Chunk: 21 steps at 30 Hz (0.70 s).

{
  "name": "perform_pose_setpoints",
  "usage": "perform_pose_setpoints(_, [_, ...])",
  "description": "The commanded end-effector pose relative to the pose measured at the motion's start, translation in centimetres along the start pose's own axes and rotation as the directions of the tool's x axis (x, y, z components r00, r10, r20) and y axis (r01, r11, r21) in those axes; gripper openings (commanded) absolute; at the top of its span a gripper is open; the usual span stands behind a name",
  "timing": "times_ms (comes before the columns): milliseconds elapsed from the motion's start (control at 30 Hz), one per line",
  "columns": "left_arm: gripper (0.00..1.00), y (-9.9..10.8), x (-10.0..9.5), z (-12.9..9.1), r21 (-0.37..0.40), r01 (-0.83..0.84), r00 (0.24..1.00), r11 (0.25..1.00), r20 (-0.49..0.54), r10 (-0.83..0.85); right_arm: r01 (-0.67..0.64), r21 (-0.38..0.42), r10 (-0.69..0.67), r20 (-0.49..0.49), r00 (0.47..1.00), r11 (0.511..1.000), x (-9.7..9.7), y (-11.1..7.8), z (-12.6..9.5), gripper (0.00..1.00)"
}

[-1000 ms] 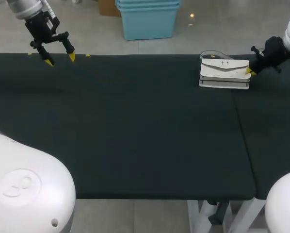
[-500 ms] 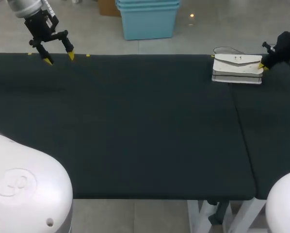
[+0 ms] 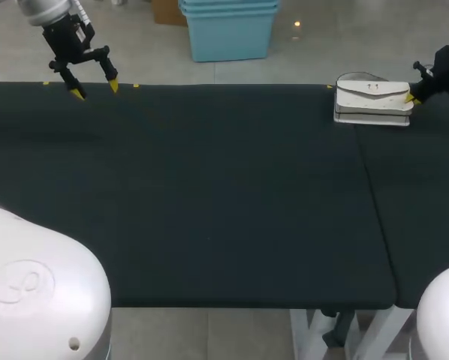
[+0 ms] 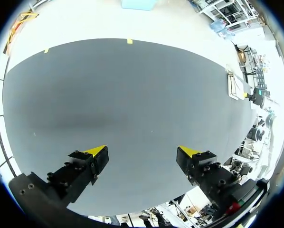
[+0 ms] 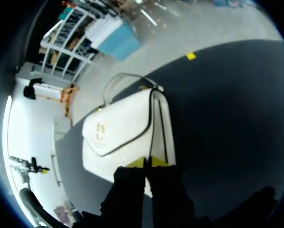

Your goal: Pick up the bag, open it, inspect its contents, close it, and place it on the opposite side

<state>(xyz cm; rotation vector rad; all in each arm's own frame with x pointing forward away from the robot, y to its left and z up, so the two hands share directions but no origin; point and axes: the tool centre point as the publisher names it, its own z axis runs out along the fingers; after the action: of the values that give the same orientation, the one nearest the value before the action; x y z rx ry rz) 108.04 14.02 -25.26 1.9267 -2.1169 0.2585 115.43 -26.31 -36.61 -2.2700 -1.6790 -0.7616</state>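
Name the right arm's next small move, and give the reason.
Probably open the right gripper and back away. The bag sits at the far right of the table with its flap closed, the fingers are pinched on its end, and the left gripper hangs open far off.

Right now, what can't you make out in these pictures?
- Inside the bag: it is shut, so neither the head view nor the right wrist view shows its contents.
- Hold of the right gripper: its own fingers cover where it meets the bag's edge in the right wrist view.
- Left wrist view: the bag is too small and far for detail.
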Motion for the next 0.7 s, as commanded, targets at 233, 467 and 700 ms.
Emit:
perform_pose_setpoints(233, [1.00,0.0,0.0,0.1,-0.003,0.005,1.000,1.000,-0.002,-0.005,0.020,0.108,-0.020,0.007,1.000,0.994,0.3,1.1,-0.1,1.00])
perform_pose_setpoints(467, [1.00,0.2,0.1,0.0,0.006,0.001,1.000,1.000,-0.002,-0.001,0.019,0.056,-0.024,0.087,0.996,0.998,0.2,0.7,-2.1,1.00])
perform_pose_setpoints(700, [1.00,0.5,0.5,-0.4,0.021,-0.009,1.000,1.000,0.019,0.009,0.046,-0.021,-0.041,0.200,0.979,0.999,1.0,-0.6,-5.6,1.00])
